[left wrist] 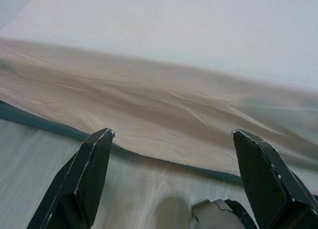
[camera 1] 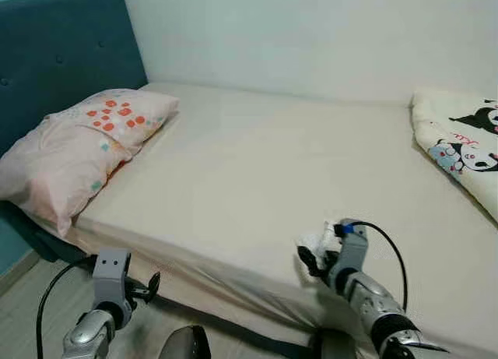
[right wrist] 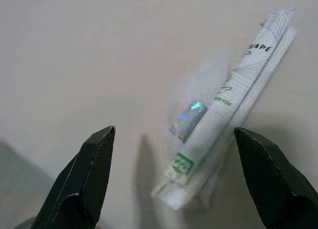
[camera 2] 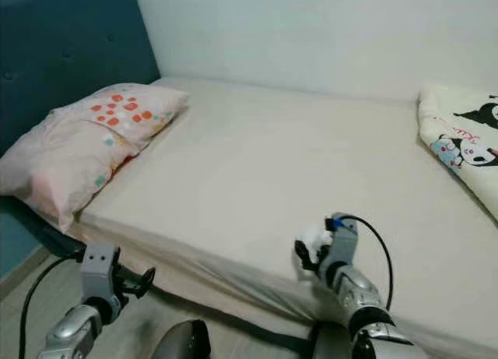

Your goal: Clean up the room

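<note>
Right pincer (right wrist: 171, 179), jaws wide and empty, above a white, green-printed paper wrapper (right wrist: 228, 110) on the beige bed (camera 1: 257, 180); pickup approach: next, descend and close.

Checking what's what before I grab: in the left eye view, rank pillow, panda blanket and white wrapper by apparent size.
1. Pillow.
2. Panda blanket, cut off by the frame edge, so its full size is unsure.
3. White wrapper, smallest, at the right gripper.

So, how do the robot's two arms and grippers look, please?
Both arms are silver metal with dark joints. The left gripper and right gripper each have two long black fingers with angular tips. A thin black cable loops from each grey wrist block; the right one carries a small blue connector.
</note>
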{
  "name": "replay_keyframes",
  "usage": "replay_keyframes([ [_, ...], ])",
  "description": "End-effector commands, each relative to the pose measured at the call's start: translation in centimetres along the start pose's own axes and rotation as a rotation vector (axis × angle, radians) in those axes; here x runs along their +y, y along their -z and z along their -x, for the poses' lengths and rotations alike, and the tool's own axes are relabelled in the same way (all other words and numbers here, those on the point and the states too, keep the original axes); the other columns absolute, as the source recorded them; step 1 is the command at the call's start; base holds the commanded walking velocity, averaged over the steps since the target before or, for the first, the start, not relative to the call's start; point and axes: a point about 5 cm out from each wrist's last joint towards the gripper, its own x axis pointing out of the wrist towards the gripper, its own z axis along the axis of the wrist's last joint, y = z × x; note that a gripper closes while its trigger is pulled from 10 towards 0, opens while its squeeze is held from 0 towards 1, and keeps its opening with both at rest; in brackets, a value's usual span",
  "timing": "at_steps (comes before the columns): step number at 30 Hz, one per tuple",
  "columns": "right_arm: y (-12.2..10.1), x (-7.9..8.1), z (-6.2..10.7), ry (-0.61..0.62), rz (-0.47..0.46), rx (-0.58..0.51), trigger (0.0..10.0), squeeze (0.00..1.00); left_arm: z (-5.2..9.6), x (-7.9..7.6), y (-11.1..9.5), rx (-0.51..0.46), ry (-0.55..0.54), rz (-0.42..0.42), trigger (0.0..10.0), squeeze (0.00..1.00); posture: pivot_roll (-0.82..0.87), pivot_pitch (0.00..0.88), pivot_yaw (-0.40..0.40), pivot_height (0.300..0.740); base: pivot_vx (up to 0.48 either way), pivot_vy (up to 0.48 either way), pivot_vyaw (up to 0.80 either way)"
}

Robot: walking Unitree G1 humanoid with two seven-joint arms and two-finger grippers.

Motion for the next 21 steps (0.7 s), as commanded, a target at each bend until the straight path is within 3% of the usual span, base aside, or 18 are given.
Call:
replay_keyframes([
  [1, 0.0, 0.5, -0.3, 0.008, 0.046, 0.033, 10.0, 0.0, 0.3, 0.3, 0.3, 0.021, -0.005, -0.003, 10.0, 0.0, 0.11, 0.058, 0.084, 0.453, 0.0, 0.0, 0.0],
  [15, -0.4, 0.2, -0.5, 0.067, 0.095, 0.064, 10.0, 0.0, 1.7, 0.5, 0.9, 0.036, -0.002, -0.011, 10.0, 0.0, 0.13, 0.107, 0.097, 0.453, 0.0, 0.0, 0.0],
  [21, -1.6, 1.8, -1.1, -0.024, 0.099, 0.012, 10.0, 0.0, 2.1, 0.1, 0.5, 0.033, 0.019, -0.022, 10.0, 0.0, 0.13, 0.145, 0.103, 0.453, 0.0, 0.0, 0.0],
])
